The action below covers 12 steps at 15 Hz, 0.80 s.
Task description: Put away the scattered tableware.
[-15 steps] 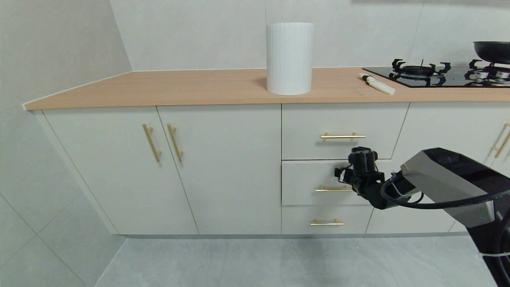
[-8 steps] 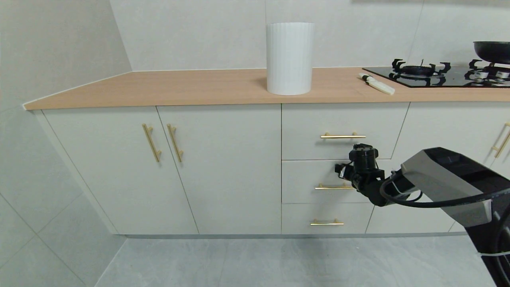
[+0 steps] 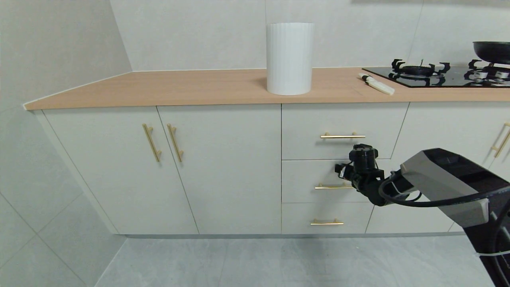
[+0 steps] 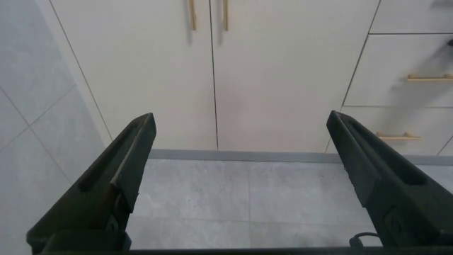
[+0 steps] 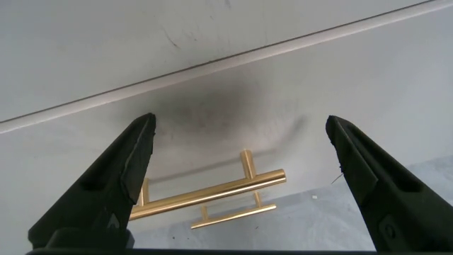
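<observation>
A white-handled utensil [image 3: 376, 83] lies on the wooden countertop [image 3: 179, 87], just left of the gas hob. A tall white ribbed holder [image 3: 289, 58] stands upright at mid-counter. My right gripper [image 3: 347, 177] is low in front of the stack of three drawers, close to the middle drawer's gold handle [image 3: 332, 186]. In the right wrist view the right gripper [image 5: 239, 124] is open, facing the drawer front with that gold handle [image 5: 212, 191] a little off its fingers and untouched. My left gripper [image 4: 241, 120] is open with nothing in it, over the floor before the cabinet doors.
A black gas hob [image 3: 438, 75] with a dark pan [image 3: 492, 51] sits at the counter's right end. Two cupboard doors with gold handles [image 3: 163, 142] are left of the drawers. Top drawer handle [image 3: 342, 136] and bottom drawer handle [image 3: 326, 223] flank the middle one. Grey tiled floor [image 3: 259, 263] lies below.
Over the first half second my right gripper moved slightly up and toward the cabinet, and the middle drawer front slid in a little. Nothing has shifted since.
</observation>
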Available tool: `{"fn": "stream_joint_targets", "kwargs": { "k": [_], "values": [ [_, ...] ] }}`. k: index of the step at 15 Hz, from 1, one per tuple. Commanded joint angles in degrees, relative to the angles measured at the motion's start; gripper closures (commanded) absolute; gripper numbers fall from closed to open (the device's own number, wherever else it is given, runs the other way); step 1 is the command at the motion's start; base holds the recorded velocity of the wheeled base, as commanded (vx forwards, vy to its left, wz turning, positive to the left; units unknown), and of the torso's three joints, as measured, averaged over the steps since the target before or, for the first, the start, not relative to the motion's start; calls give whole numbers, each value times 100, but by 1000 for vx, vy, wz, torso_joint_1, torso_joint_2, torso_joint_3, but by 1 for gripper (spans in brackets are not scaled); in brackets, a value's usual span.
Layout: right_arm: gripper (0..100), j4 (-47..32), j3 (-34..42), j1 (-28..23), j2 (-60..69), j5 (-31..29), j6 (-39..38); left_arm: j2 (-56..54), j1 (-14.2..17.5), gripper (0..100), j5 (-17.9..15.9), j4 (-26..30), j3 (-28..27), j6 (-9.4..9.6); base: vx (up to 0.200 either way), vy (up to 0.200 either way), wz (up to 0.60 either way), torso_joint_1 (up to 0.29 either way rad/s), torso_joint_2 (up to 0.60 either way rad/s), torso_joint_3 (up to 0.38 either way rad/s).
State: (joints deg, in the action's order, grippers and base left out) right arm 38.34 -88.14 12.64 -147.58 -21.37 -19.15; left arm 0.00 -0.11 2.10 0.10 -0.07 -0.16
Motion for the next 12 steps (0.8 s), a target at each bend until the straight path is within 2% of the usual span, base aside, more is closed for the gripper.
{"fn": "stream_joint_targets", "kwargs": {
  "k": [1,3,4,5,9,10,12],
  "values": [
    [0,7,148,1,142,-25,8,9,2,0,1,-1,-1,-2,0,0,0,0,0,0],
    [0,-11,737,1,511,-8,43,9,2,0,1,-1,-1,-2,0,0,0,0,0,0],
    [0,-2,1686,28,1091,-8,192,9,2,0,1,-1,-1,-11,0,0,0,0,0,0],
    [0,24,2310,37,1601,1,324,9,2,0,1,-1,7,-2,0,0,0,0,0,0],
    [0,200,4068,168,3376,-43,324,9,2,0,1,-1,-1,-11,0,0,0,0,0,0],
    [0,271,5105,168,4378,-34,324,9,2,0,1,-1,7,-2,0,0,0,0,0,0],
    [0,332,6028,168,5547,-34,324,9,2,0,1,-1,-1,-2,0,0,0,0,0,0]
  ]
}}
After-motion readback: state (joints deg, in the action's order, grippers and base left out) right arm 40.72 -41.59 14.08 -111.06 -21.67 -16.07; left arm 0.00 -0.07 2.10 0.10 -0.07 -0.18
